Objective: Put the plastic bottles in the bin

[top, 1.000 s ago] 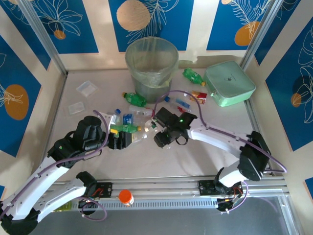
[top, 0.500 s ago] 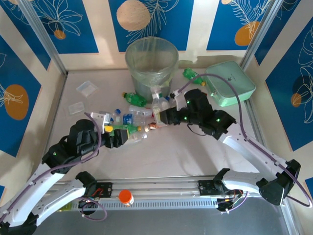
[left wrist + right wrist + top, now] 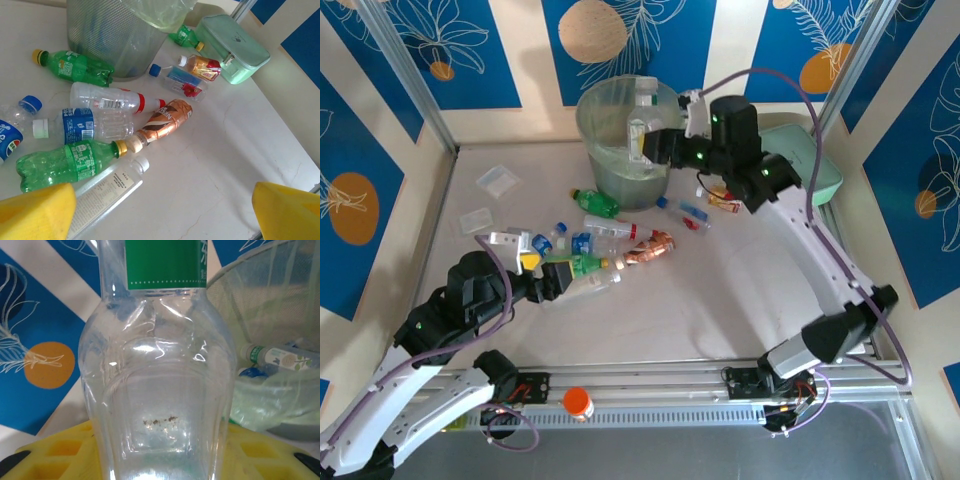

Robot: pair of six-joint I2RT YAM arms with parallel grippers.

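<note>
Pale tabletop [image 3: 720, 290], right gripper [image 3: 651, 143] holding clear bottle [image 3: 642, 118] roughly upright over bin [image 3: 600, 150]

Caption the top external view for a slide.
Right pincer holds a clear bottle at the bin; left pincer open near bottles scattered on the table.

The clear bottle [image 3: 157, 365] I held looked like thin glossy plastic, dented and creased. The right pincer [image 3: 157, 452] had matt yellow plastic pads [image 3: 55, 450]. The bin [image 3: 110, 35] was fine grey metal mesh with a shiny, crinkled film liner [image 3: 155, 10]; the counter [image 3: 225, 165] was pale, matt and faintly veined.
</note>
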